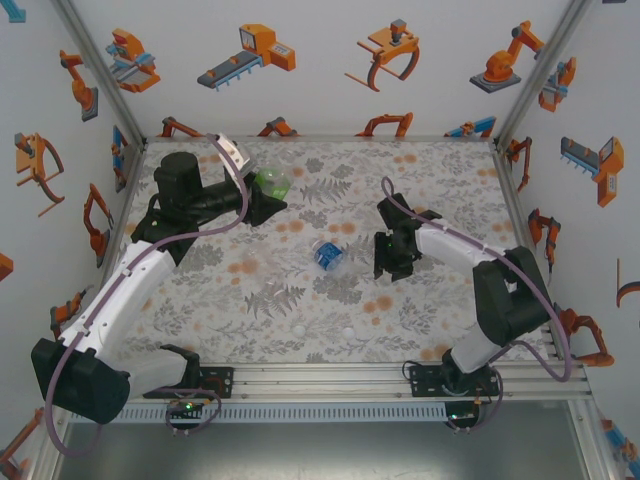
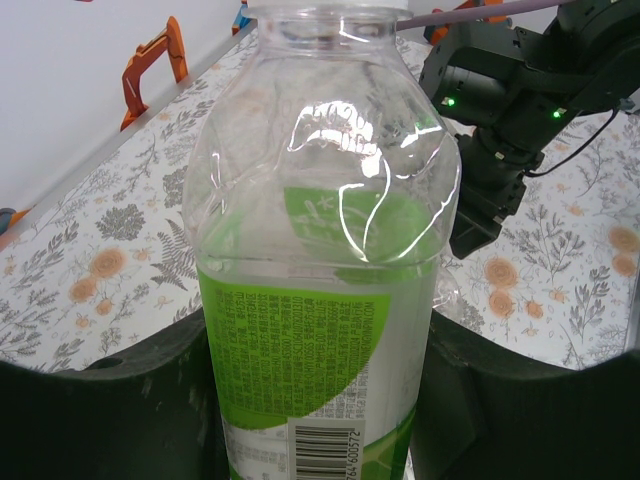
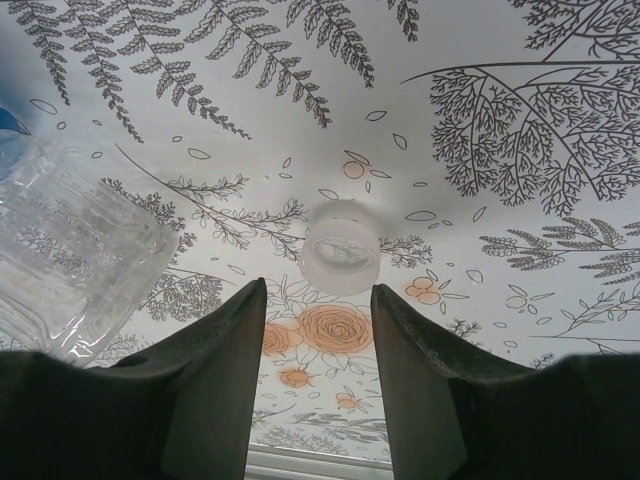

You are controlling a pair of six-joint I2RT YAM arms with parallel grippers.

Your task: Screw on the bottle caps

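My left gripper [image 1: 262, 197] is shut on the green-labelled bottle [image 1: 271, 183] at the back left of the table. In the left wrist view the bottle [image 2: 320, 230] stands upright between the dark fingers [image 2: 120, 410], and its neck [image 2: 320, 20] has no cap. The blue-labelled bottle [image 1: 327, 255] lies on its side mid-table. My right gripper [image 1: 388, 262] hangs open just right of it, pointing down. A white cap [image 3: 340, 248] lies open side up on the table just beyond the open right gripper [image 3: 318, 290]. Two more caps [image 1: 297, 328] [image 1: 347, 331] lie nearer the front. The plain clear bottle is on the table left of the blue-labelled one.
The table has a floral cloth [image 1: 440, 180] and is walled by printed panels on three sides. A metal rail [image 1: 330, 378] runs along the front edge. The clear body of the lying bottle [image 3: 70, 250] sits close to the left finger of the right gripper.
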